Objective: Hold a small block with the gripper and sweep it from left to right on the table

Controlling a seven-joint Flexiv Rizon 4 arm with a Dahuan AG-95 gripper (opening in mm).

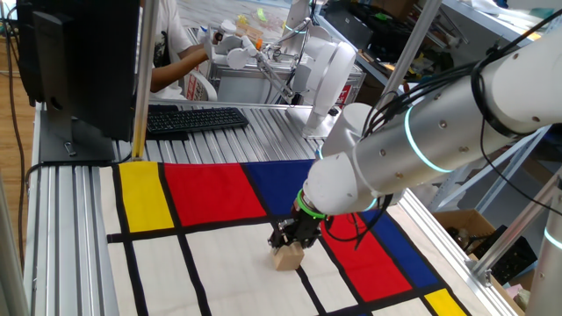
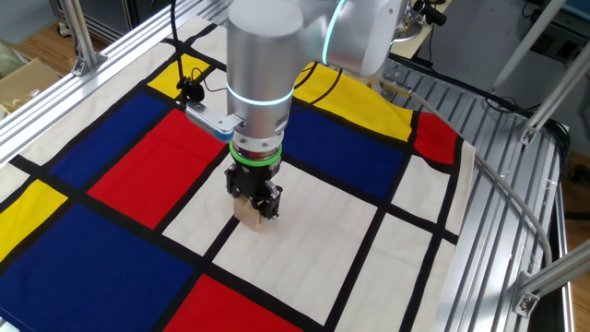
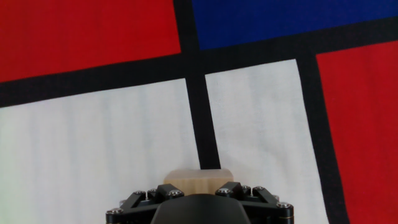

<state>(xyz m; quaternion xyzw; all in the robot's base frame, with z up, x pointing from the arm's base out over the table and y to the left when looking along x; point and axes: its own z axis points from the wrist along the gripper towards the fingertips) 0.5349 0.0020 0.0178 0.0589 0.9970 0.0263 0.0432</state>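
The small block point(image 1: 286, 257) is a light-tan wooden cube resting on the table's cloth point(image 1: 219, 254) on a black line between white rectangles. My gripper point(image 1: 292, 240), black with a green ring above it, is shut on the block from above. In the other fixed view the block point(image 2: 250, 216) sits under the gripper point(image 2: 255, 205) near the cloth's middle. In the hand view the block point(image 3: 198, 177) shows between the black fingers point(image 3: 234, 187) at the bottom edge, over the black line.
A black keyboard point(image 1: 189, 118) and a monitor point(image 1: 83, 61) stand at the far side of the table. A person point(image 1: 180, 57) and another white robot point(image 1: 320, 70) are beyond it. Aluminium rails point(image 2: 502, 166) edge the cloth.
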